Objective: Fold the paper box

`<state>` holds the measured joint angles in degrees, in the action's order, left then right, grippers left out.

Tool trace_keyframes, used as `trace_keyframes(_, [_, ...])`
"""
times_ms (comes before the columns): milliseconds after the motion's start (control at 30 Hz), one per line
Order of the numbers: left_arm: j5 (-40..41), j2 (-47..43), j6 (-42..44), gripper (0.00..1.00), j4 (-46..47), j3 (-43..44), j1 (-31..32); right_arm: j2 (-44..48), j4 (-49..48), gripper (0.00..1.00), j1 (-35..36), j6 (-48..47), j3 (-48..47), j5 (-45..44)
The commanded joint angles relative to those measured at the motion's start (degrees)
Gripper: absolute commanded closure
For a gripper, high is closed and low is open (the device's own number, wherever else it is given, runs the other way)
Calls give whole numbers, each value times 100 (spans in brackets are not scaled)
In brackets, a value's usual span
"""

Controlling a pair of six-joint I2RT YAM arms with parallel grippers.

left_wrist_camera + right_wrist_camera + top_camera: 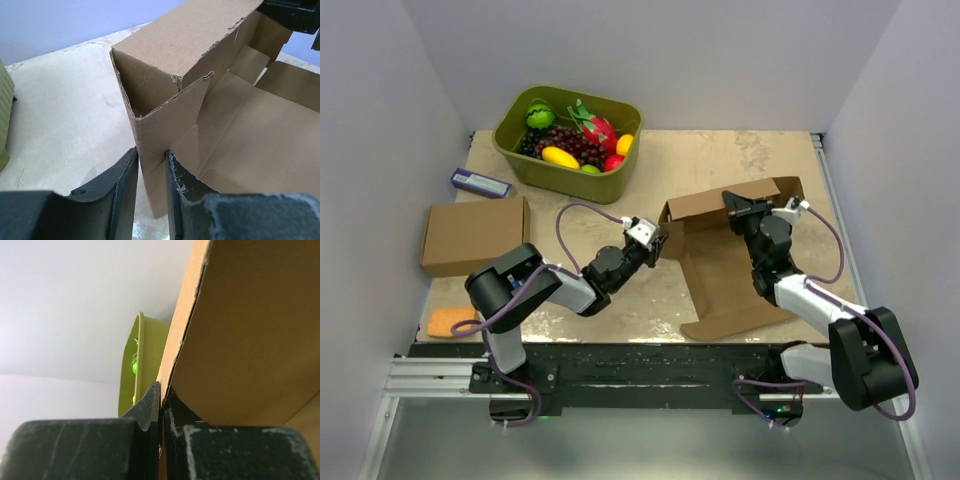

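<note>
Broadly, the pale worktop (pixel 750 160) fills the overhead view, walled in white on three sides. Its largest load is the paper box (pixel 715 272), a brown die-cut sheet lying open toward 3 o'clock of the worktop's middle. Its floor is flat, the wall on its 12 o'clock edge stands up, and a torn-edged side flap is raised at the 10 o'clock corner.

Next in size, a green tub (pixel 552 178) of fruit sits at 11 o'clock, near the back wall. A closed brown carton (pixel 475 235) rests at 9 o'clock, well apart from the paper box.

Between them the left arm reaches toward 2 o'clock. The left tool (pixel 658 243) meets the paper box at its 9 o'clock side, and the wrist view shows one finger (pixel 125 185) outside and the other inside the raised side flap, clamped on the cardboard.

From 5 o'clock the right arm stretches across the box floor. The right tool (pixel 735 205) is at the standing back wall, where its two dark fingers (pixel 147 402) are pressed almost together with the wall's thin edge pinched between them.

An orange sponge (pixel 450 322) lies at 8 o'clock by the near edge. A small blue pack (pixel 480 183) lies at 10 o'clock, just beside the tub.
</note>
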<state>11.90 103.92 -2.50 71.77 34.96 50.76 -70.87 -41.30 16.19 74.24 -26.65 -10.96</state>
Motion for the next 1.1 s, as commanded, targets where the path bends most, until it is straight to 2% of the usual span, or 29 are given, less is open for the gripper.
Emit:
trace_keyframes(0, [-232, -38, -162, 73, 619, 292, -5, 179, 614, 100, 332, -94, 231, 41])
trace_keyframes(267, [-197, -135, -303, 75, 962, 187, -5, 214, 887, 100, 1017, 178, 389, -257])
trace_keyframes(633, [-4, -276, -303, 75, 1304, -121, -5, 319, 1054, 100, 1484, 425, 380, -345])
trace_keyframes(700, [40, -293, -330, 78, 1523, -217, -5, 363, 1097, 100, 1580, 460, 398, -380])
trace_keyframes(800, [390, -346, -365, 94, 1892, -384, -5, 416, 1159, 100, 1686, 495, 477, -442])
trace_keyframes(900, [848, -372, -269, 100, 2042, -446, -5, 530, 1273, 100, 1765, 504, 512, -521])
trace_keyframes(1067, [1630, -407, 56, 100, 2069, -490, -5, 688, 1467, 100, 1792, 486, 530, -591])
